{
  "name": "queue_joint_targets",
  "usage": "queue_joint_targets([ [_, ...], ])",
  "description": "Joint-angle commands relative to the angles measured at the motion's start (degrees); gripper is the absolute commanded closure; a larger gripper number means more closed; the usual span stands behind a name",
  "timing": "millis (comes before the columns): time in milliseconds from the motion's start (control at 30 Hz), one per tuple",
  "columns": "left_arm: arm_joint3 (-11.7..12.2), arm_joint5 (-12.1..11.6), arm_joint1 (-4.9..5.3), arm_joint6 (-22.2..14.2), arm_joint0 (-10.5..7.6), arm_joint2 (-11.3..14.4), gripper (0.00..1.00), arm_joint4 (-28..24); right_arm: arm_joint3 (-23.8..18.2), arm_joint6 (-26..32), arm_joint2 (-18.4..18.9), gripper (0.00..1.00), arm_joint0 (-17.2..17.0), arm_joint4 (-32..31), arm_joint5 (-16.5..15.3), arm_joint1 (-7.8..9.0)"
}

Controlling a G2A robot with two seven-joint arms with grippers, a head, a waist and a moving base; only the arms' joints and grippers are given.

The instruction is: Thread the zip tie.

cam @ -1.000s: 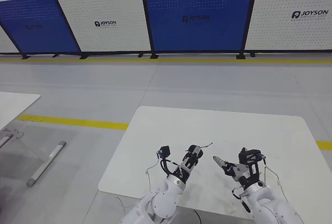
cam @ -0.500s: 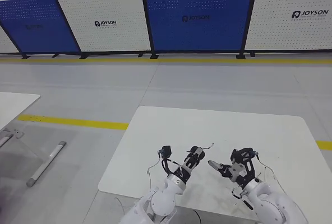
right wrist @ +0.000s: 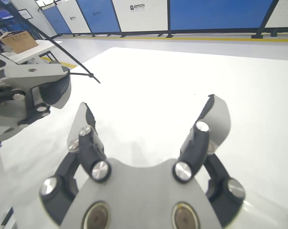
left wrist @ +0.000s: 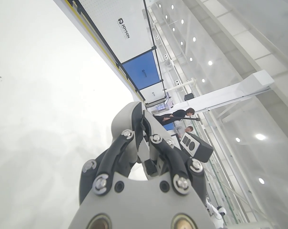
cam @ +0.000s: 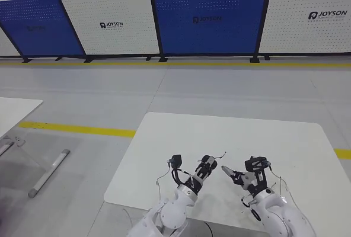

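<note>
I have the zip tie (right wrist: pixel 91 75) gripped in the left pincer (left wrist: pixel 141 116), whose fingers are clenched flat together on it. On the right wrist feed the tie is a thin black strap. One short run leaves the left fingertips and meets a longer, slanting run at a small block, with a pointed tip just past it. I cannot tell whether that tip passes through the block. On the top feed the tie sticks out of the left pincer toward 2 o'clock, held over the counter (cam: pixel 252 133) near its 6 o'clock edge.

My right pincer (right wrist: pixel 149 110) is released, its fingers spread wide with nothing between them. It sits at about 4 o'clock of the tie, near it but apart, with its tips aimed toward 10 o'clock at the left pincer.

Past the counter at 12 o'clock a yellow line (cam: pixel 163 62) runs along the floor in front of a fence (cam: pixel 208 26) of blue and white panels. Off to the side, well apart, the right wrist feed shows a second counter (right wrist: pixel 45 45) with a cardboard box (right wrist: pixel 17 38) on it.
</note>
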Motion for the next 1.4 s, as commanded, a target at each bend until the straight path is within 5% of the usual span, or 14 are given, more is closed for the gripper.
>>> queue_joint_targets([
  [0, 0.15, 0.18, -0.08, 0.14, -0.13, 0.41, 1.0, 0.2, 0.09, 0.34, -0.28, 0.54, 0.31, -0.03, -0.07, -0.05],
  [533, 1.29, 1.34, -0.7, 1.43, -1.06, 2.82, 1.0, 0.92, -0.51, 1.41, -1.61, 0.56, 0.67, -3.08, -1.81, 0.05],
  [1233, 2.04, 2.65, -1.07, 1.33, -1.75, 3.71, 1.0, 1.33, -1.14, 1.35, -1.99, 0.84, 0.65, -3.57, -1.92, 0.1],
  [1367, 2.08, 2.77, -1.08, 1.24, -1.77, 3.66, 1.0, 1.38, -1.09, 1.44, -2.13, 1.0, 0.79, -3.54, -1.9, 0.07],
])
